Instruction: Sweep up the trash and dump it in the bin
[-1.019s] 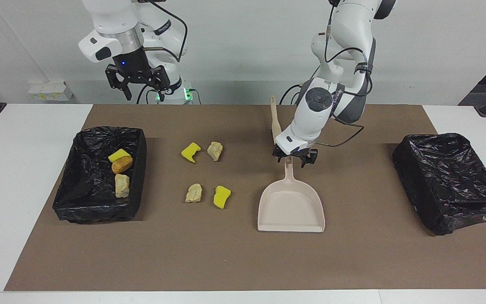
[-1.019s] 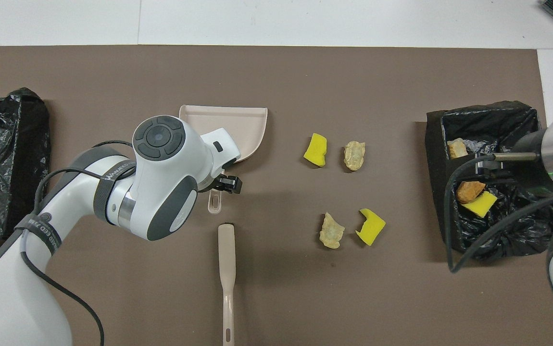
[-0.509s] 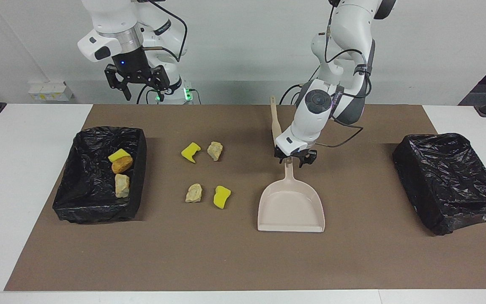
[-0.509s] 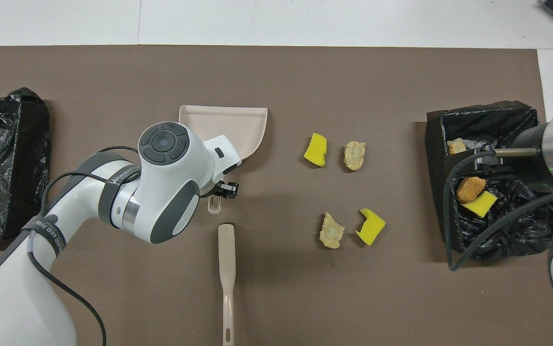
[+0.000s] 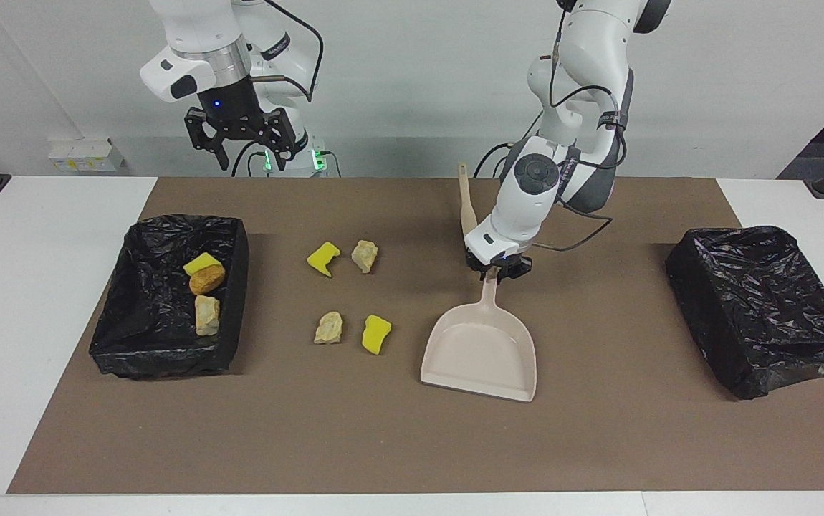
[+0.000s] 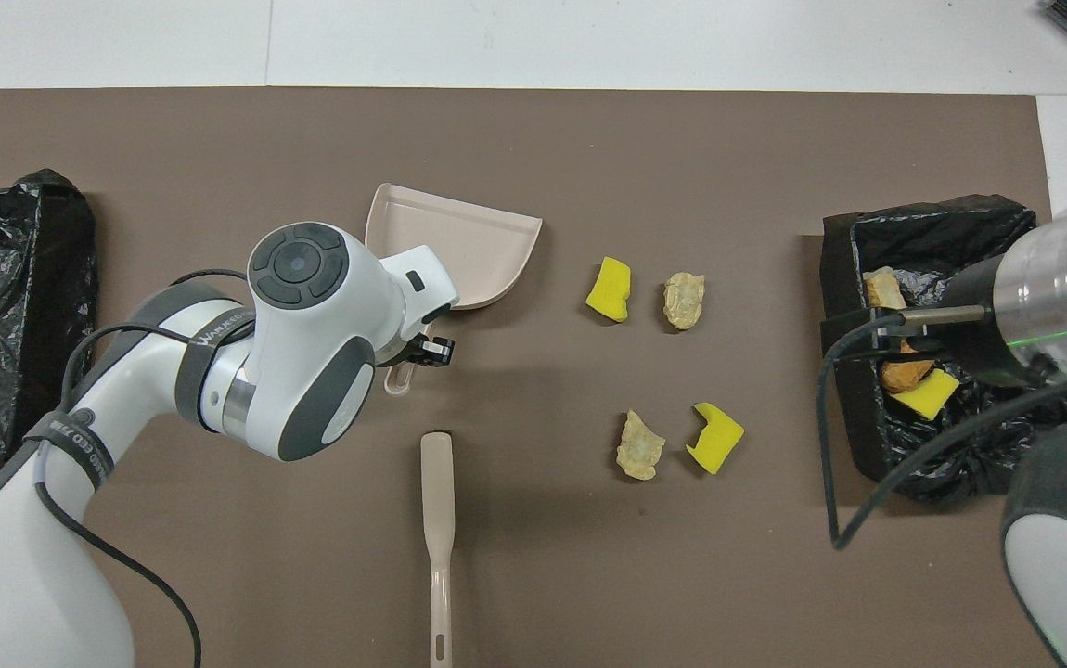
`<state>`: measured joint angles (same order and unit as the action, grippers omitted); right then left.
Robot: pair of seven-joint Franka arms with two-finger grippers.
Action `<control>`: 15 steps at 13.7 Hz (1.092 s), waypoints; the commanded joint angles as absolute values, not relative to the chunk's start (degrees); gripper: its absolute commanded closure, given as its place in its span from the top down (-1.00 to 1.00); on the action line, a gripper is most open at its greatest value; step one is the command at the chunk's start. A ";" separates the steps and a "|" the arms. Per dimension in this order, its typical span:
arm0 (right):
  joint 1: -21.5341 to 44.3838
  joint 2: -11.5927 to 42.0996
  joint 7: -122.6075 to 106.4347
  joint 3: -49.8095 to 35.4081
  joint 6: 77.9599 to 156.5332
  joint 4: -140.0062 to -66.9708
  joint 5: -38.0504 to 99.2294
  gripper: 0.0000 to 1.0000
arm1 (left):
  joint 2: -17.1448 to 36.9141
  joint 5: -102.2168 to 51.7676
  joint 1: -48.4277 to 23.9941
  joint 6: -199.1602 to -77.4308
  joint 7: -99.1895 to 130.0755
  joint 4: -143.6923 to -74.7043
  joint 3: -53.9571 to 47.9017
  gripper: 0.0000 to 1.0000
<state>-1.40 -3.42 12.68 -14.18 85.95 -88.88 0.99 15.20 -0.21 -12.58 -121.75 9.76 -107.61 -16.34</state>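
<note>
At the right arm's end of the table, raised above the table's robot-side edge, the right end effector hangs with fingers spread wide, nothing between them; in the overhead view only its wrist and cables show, covering part of the bin below. The black-bagged bin holds three pieces of the trash: a yellow sponge bit, an orange-brown lump touching it, and a beige chunk just beside. Four more pieces lie on the brown mat between bin and dustpan: a yellow bit beside a beige chunk, nearer the robots; a beige chunk beside a yellow bit, farther out. The beige brush lies flat near the robots, its lower end hidden by the arm in the facing view. The left end effector is clenched on the handle of the beige dustpan, the pan skewed, mouth away from the robots; whether the pan still rests on the mat is hard to tell. From overhead the left arm hides most of the handle. A second black-bagged bin sits at the left arm's end, its inside not visible, cut off at the frame edge overhead.
</note>
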 commanded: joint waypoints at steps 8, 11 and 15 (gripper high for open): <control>15.08 -16.87 24.14 -14.33 91.13 -111.25 6.42 1.00 | 16.61 -0.09 -5.37 -121.46 -31.51 -102.22 -7.66 -1.00; 25.98 -14.34 37.22 -14.41 99.11 -115.92 6.42 1.00 | 16.96 -0.53 -2.21 -121.29 -48.64 -101.87 -5.98 -1.00; 36.37 -4.68 51.12 -14.41 111.24 -116.19 6.24 1.00 | 17.23 -0.88 0.00 -121.46 -70.17 -101.86 -3.52 -1.00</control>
<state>33.89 -9.14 46.52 -15.13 106.74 -116.53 5.45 16.58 -0.22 -0.44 -121.62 -61.01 -103.16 -4.41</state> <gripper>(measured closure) 0.000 0.670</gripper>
